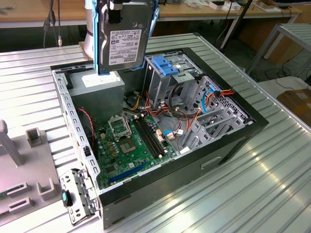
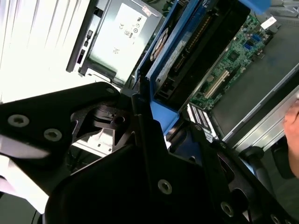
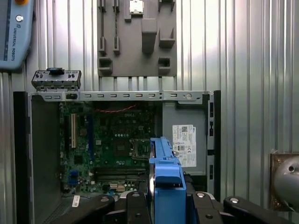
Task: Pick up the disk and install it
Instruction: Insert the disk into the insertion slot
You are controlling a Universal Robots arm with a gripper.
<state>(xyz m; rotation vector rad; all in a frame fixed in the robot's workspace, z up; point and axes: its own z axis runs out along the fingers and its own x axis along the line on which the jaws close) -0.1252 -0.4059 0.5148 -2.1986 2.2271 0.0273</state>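
1. Disk [image 1: 124, 41]: hard drive with a white label and blue carrier rails along its edges. It is held on edge in the air above the computer case [image 1: 228, 145], over the corner where the grey power-supply box [image 1: 99, 87] sits. It touches nothing inside the case.
2. Gripper [image 3: 166, 205]: clamped on the disk. In the first wrist view its black fingers [image 3: 201, 212] press against either side of the blue rail.
3. Computer case: lies open on the ribbed metal table [image 1: 272, 184] with the side panel off. The green motherboard [image 1: 129, 143] is exposed on the case floor.
4. Drive cage [image 1: 160, 82]: bare metal, inside the case next to the power-supply box. A blue bracket [image 1: 167, 65] sits on top of it, and the disk is not in it.
5. Grey fixture plate [image 3: 135, 42]: on the table just outside the case's rear wall (seemingly no part of this job).
6. Progress, as a judgement:
   - Pick-up looks complete, since the disk is in a firm grasp and clear of every surface.
   - Installation is not yet done, as the disk hangs above the case rather than seated in it.
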